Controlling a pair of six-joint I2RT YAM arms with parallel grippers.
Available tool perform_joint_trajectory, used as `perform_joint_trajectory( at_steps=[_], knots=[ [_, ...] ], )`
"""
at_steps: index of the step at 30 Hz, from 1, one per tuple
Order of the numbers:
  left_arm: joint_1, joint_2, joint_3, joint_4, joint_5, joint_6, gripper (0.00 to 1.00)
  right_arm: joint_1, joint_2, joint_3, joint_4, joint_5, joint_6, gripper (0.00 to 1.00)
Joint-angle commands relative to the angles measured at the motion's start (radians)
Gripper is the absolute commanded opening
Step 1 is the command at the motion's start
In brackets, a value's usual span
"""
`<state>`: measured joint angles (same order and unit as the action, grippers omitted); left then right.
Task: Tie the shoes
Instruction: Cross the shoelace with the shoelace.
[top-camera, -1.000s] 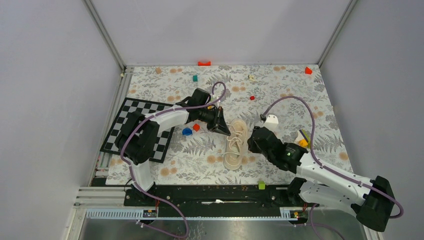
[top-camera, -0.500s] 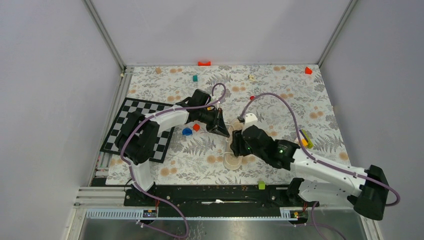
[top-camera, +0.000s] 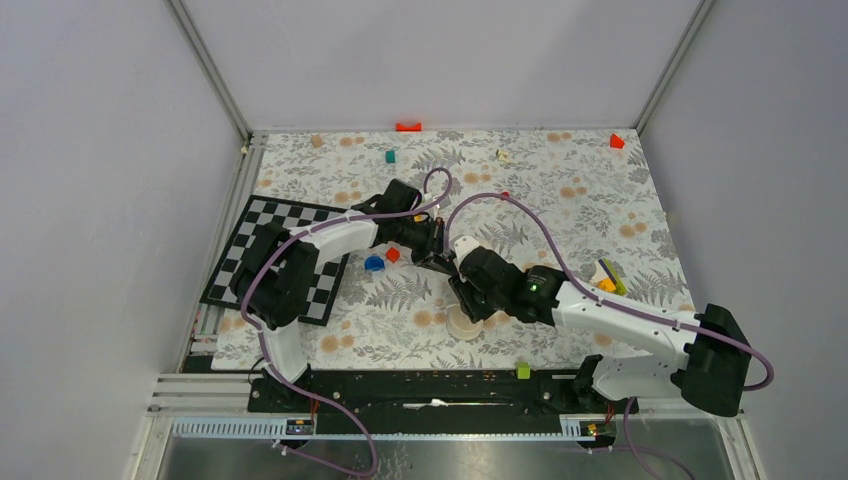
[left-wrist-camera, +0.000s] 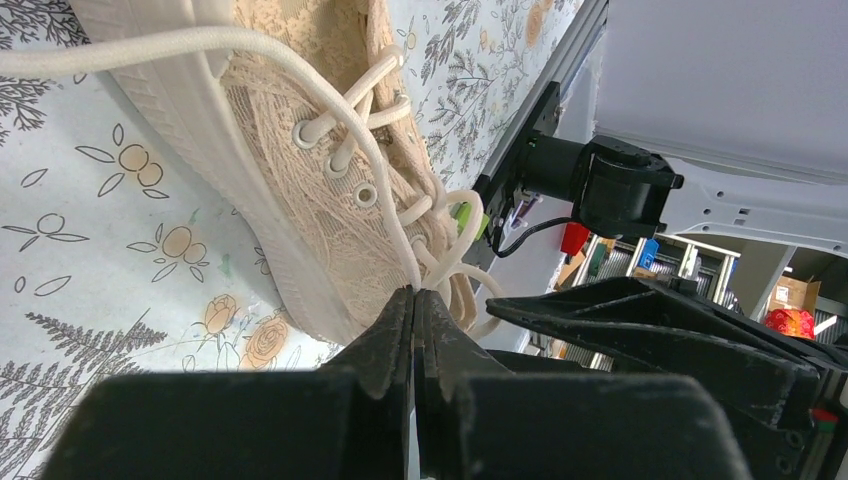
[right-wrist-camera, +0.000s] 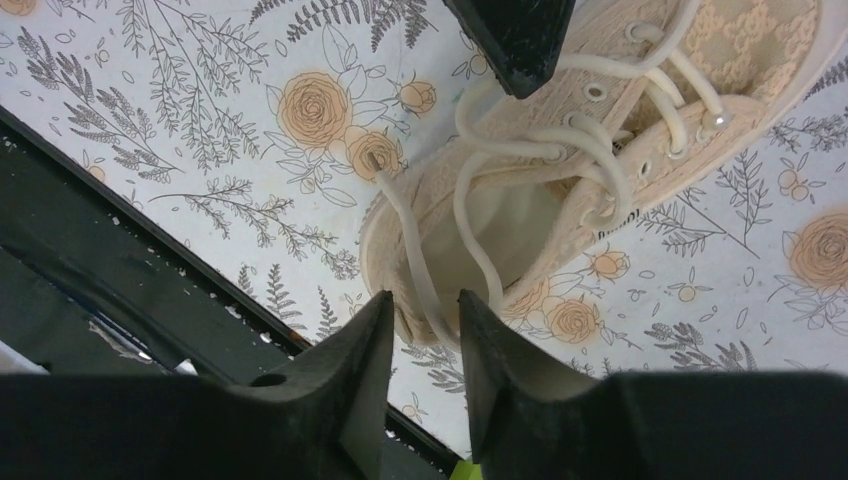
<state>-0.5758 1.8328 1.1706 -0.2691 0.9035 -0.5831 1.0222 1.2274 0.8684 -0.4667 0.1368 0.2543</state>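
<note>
The cream-beige shoe (left-wrist-camera: 330, 200) lies on the floral mat; in the top view my right arm covers it except the heel (top-camera: 463, 322). My left gripper (left-wrist-camera: 413, 292) is shut on a lace (left-wrist-camera: 385, 215) that runs up to the eyelets, beside the shoe's sole. In the top view the left gripper (top-camera: 441, 262) sits at the shoe's left side. My right gripper (right-wrist-camera: 425, 302) is open above the shoe's (right-wrist-camera: 520, 220) heel opening. A loose lace (right-wrist-camera: 415, 265) passes between its fingertips (right-wrist-camera: 378, 312) without being pinched. The left gripper's black finger (right-wrist-camera: 510, 40) shows over the laced part.
A checkerboard (top-camera: 280, 260) lies to the left, with a blue piece (top-camera: 374, 263) and a red block (top-camera: 392, 254) near the left gripper. Small blocks dot the mat's far side (top-camera: 390, 156). A green block (top-camera: 522, 371) sits on the black front rail (right-wrist-camera: 100, 300).
My right arm has swung left from beside the shoe to over its heel, covering most of it from above. The left arm has stayed put, still shut on the lace.
</note>
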Motion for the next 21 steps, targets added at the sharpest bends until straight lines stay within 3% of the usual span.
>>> perform_joint_trajectory(
  at_steps=[1,5,10,21],
  knots=[
    [0.001,-0.003,0.042,0.012,-0.009,0.026,0.0,0.007,0.009,0.018,-0.007,0.016,-0.017,0.33],
    [0.001,-0.003,0.042,0.011,-0.007,0.026,0.0,0.007,0.022,0.029,-0.009,0.028,-0.018,0.27],
    [0.001,-0.004,0.045,0.01,-0.006,0.026,0.0,0.007,-0.002,0.033,-0.018,0.066,-0.023,0.01],
    [0.001,-0.021,0.045,-0.005,-0.021,0.037,0.0,0.006,-0.208,-0.041,0.045,0.254,0.064,0.0]
  ],
)
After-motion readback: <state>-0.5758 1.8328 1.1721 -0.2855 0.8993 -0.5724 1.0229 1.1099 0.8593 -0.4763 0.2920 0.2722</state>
